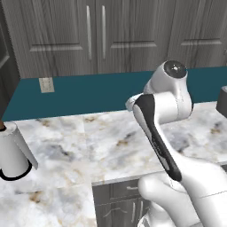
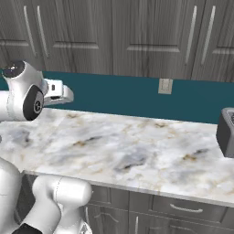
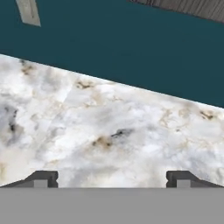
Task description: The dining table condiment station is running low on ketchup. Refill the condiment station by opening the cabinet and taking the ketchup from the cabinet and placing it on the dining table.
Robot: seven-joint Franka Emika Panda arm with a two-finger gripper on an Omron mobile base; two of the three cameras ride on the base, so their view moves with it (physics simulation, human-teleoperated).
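Note:
The cabinet (image 1: 66, 35) runs along the wall above the counter, dark grey wood grain with long silver bar handles (image 1: 89, 32), and every door I see is shut; its doors (image 2: 151, 36) look the same from the right base view. The ketchup is hidden and the dining table is out of view. My gripper (image 3: 111, 179) is open, its two dark fingertips (image 3: 42, 178) far apart with nothing between them. It looks down at the marble counter (image 3: 109, 127) near the teal backsplash (image 3: 131, 48). My folded arm (image 1: 164, 111) hangs over the counter.
A marble counter (image 1: 102, 142) with grey drawers (image 1: 119, 190) below spans both base views. A paper towel roll (image 1: 13, 153) stands at the left. A dark toaster (image 2: 226, 132) sits at the right. A wall outlet (image 2: 165, 85) is on the backsplash.

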